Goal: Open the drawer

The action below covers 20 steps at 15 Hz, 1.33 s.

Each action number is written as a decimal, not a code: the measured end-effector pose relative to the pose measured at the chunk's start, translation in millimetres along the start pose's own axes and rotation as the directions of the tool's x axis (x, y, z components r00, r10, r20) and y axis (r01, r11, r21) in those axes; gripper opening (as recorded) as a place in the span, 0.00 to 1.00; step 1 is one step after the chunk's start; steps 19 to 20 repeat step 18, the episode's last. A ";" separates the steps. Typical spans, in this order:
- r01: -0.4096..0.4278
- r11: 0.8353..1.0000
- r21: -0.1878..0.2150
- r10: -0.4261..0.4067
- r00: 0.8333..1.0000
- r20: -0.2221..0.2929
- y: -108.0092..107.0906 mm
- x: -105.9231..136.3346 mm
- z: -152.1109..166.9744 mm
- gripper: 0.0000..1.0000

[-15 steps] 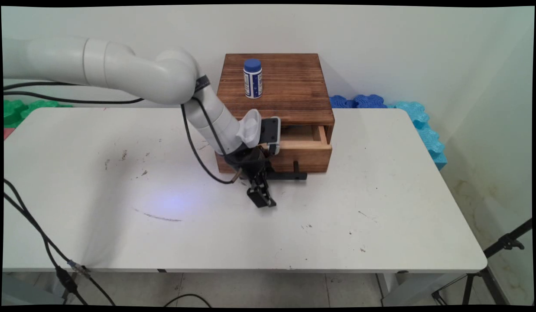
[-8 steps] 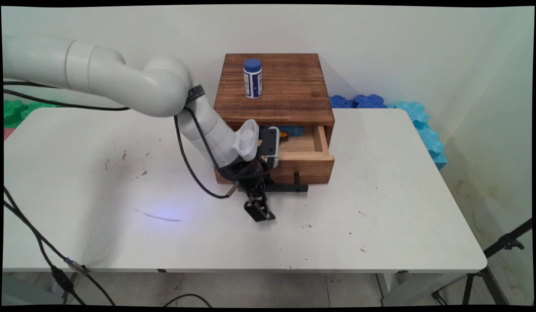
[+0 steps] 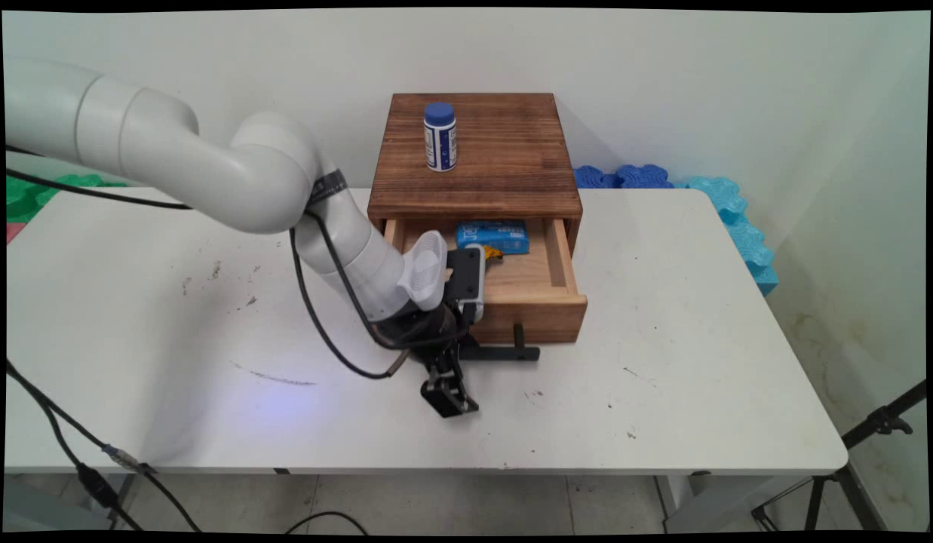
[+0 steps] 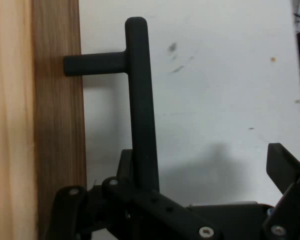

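A wooden box (image 3: 474, 151) stands at the back of the table, and its drawer (image 3: 538, 298) is pulled out toward the near side. My gripper (image 3: 447, 373) is at the left end of the drawer's black bar handle (image 3: 504, 352). In the hand view the handle (image 4: 140, 100) runs up between the spread fingers of the gripper (image 4: 202, 155) and rests against the left finger (image 4: 125, 162). The right finger (image 4: 282, 165) stands well clear of it. The gripper is open. Inside the drawer lies a blue packet (image 3: 493, 235) with something small and orange beside it.
A white bottle with a blue cap (image 3: 440, 136) stands upright on top of the box. Blue foam mats (image 3: 707, 196) lie behind the table at the right, green ones (image 3: 29, 188) at the left. Black cables hang off the table's left edge.
The gripper has moved toward the near edge with the handle, and the drawer has slid out with it. The blue packet inside now shows.
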 end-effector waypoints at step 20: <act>-0.013 0.999 -0.044 0.013 1.000 -0.011 84.8 2.5 -19.3 1.00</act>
